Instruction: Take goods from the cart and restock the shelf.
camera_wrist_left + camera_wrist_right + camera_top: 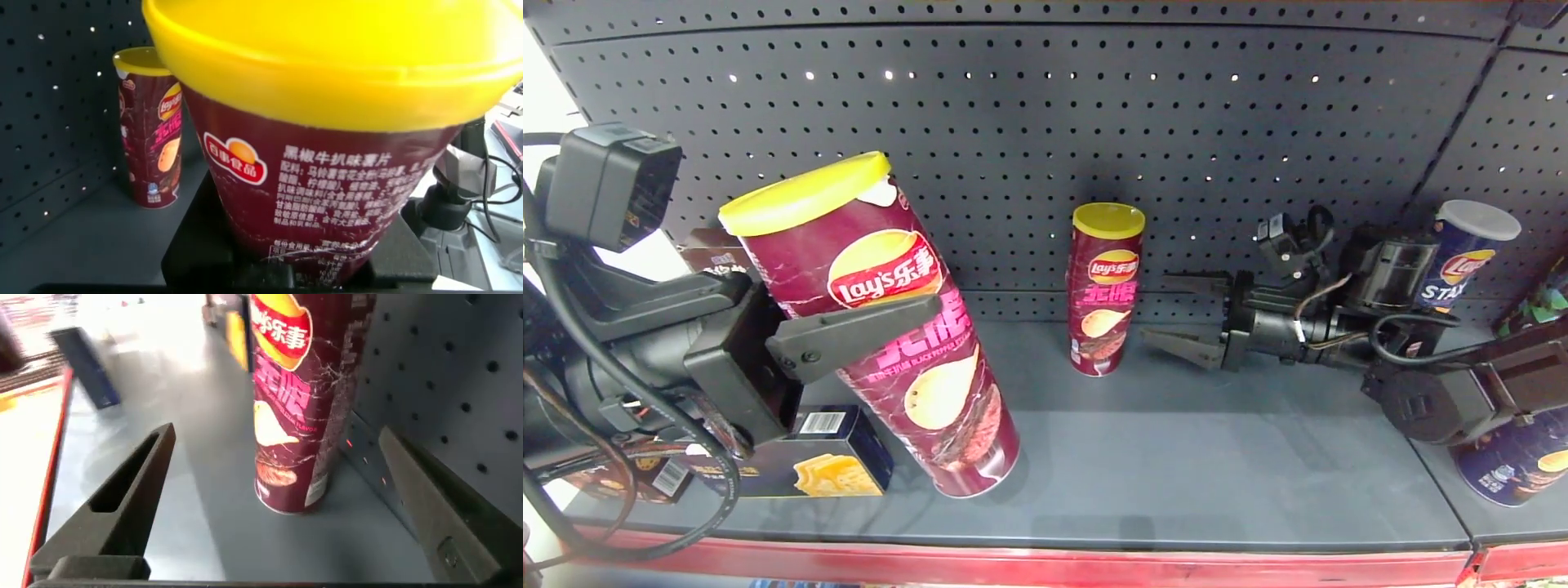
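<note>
Chip can, maroon with a yellow lid: in the head view it is grasped around its upper half by the left claw, one finger lying across the printed face. The can is tilted, lid toward the robot's left, base low over the front of the grey shelf; whether the base touches the shelf cannot be told. A blue box lies on the shelf just beside the base, on the left. A second chip can of the same kind stands upright near the pegboard back panel. To its right the right claw is released, fingers spread and pointing at that can, near it but apart. A blue can with a grey lid stands further right; another blue can stands at the near right. A red strip edges the shelf.

Left wrist view: the held can rises from between the claw's fingers, lid nearest the camera. The upright can stands beyond it on the shelf.

Right wrist view: the two fingers are wide apart. The upright can stands ahead of them, close to the panel.
</note>
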Available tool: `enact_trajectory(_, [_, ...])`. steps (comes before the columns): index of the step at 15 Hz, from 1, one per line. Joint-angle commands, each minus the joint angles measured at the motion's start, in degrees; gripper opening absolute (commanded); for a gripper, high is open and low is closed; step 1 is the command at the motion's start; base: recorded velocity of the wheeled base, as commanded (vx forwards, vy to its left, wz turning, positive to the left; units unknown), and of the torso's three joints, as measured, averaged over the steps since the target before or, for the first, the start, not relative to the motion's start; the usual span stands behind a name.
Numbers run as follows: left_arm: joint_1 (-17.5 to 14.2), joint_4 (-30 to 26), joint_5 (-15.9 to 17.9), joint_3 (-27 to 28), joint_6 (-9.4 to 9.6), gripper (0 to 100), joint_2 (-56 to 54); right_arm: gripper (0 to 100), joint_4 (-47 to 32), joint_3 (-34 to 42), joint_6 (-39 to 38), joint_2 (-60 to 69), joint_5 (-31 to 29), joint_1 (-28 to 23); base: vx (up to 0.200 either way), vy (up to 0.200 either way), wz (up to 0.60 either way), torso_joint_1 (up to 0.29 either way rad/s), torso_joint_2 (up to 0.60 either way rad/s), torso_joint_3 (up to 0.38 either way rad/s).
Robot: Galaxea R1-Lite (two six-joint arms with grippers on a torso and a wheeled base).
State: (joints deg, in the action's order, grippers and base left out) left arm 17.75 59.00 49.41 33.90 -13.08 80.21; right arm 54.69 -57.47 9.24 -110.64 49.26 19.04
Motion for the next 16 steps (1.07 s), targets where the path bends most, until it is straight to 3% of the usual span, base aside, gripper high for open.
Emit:
enact_trajectory(1, [0.0,0.1,0.0,0.0,-0.02,0,0.1,100,0.1,-2.7,0.2,-3.4,1.3,-0.4,0.000,0.000,0.00,0.000,0.00,0.000])
enact_trajectory(4, [-0.1,0.1,0.0,-0.4,-0.02,0,0.1,100,-0.4,-7.2,0.1,-6.3,1.6,0.2,0.000,0.000,0.00,0.000,0.00,0.000])
enact_trajectory(6, [-0.1,0.1,0.1,-0.6,-0.02,0,0.1,100,-2.1,-10.2,-0.3,-7.6,5.8,0.3,0.000,0.000,0.00,0.000,0.00,0.000])
enact_trajectory(11, [-0.2,0.2,0.1,-0.8,-0.10,0,0.6,100,-7.5,-19.7,-0.4,-11.5,5.7,1.4,0.000,0.000,0.00,0.000,0.00,0.000])
enact_trajectory(16, [-0.3,0.4,0.1,-0.8,-0.10,0,0.9,100,-8.0,-22.3,-0.4,-15.0,5.2,2.9,0.000,0.000,0.00,0.000,0.00,0.000])
